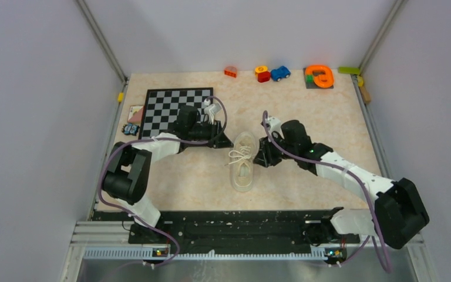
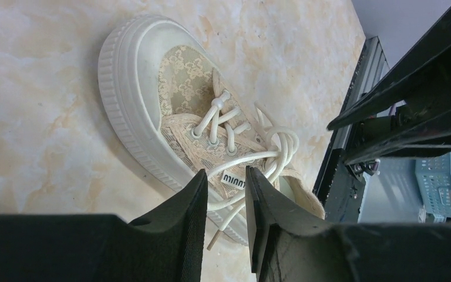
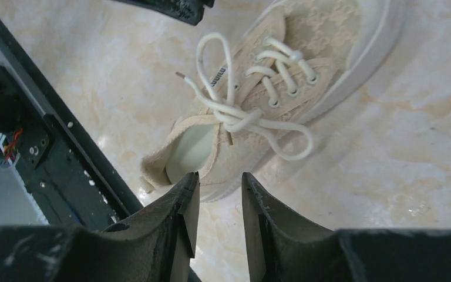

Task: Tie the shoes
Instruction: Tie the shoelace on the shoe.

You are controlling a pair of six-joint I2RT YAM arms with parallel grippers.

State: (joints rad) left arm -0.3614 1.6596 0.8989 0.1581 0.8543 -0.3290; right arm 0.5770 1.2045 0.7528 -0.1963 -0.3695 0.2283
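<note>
Sneaker (image 1: 243,169) sits roughly mid-table (image 1: 199,182), toe at 12 o'clock, heel toward the arm bases. Its white laces (image 3: 235,114) are knotted in a floppy bow over the tongue, with one loop spilling off each side. The left gripper (image 2: 226,173) is at the shoe's 9 o'clock and the right gripper (image 3: 218,176) at its 3 o'clock. Both have their fingers partly apart with nothing pinched between them. The chessboard (image 1: 170,106) is out at 10 o'clock, and small toys (image 1: 280,73) line the far edge around 1 o'clock.
</note>
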